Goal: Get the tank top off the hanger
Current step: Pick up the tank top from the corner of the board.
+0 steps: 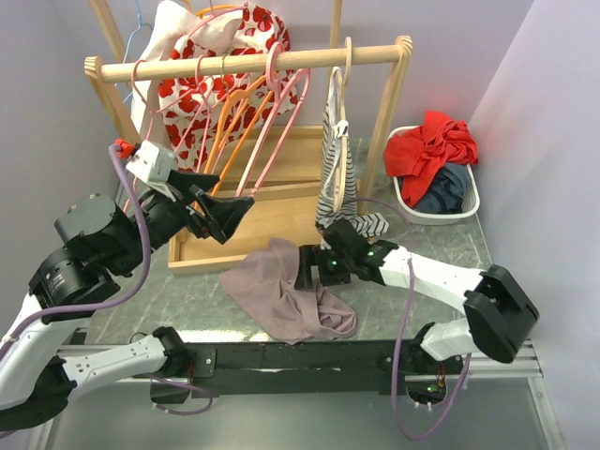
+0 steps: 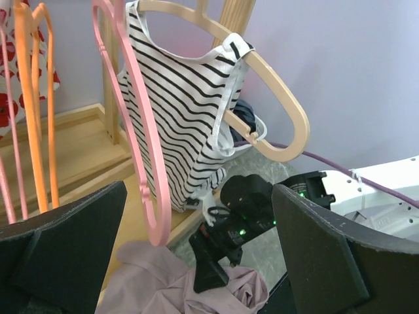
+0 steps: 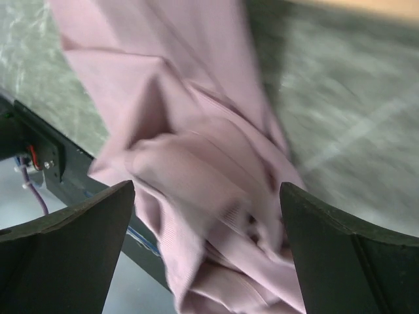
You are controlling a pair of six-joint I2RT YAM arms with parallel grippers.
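Note:
A black-and-white striped tank top (image 1: 337,178) (image 2: 183,111) hangs on a pale wooden hanger (image 1: 347,66) (image 2: 288,111) at the right end of the rack rail. My left gripper (image 1: 236,217) (image 2: 196,255) is raised to the left of it, open and empty, with a pink hanger (image 2: 141,150) between it and the top. My right gripper (image 1: 307,267) (image 3: 206,255) sits low on the table below the top. It is open over a crumpled mauve garment (image 1: 281,291) (image 3: 196,163), which lies between its fingers without being gripped.
The wooden rack rail (image 1: 253,64) carries several pink and orange hangers (image 1: 272,122) and a red-flowered garment (image 1: 202,66). The rack's wooden base tray (image 1: 272,225) lies below. A white basket (image 1: 469,202) of red and dark clothes stands at the back right.

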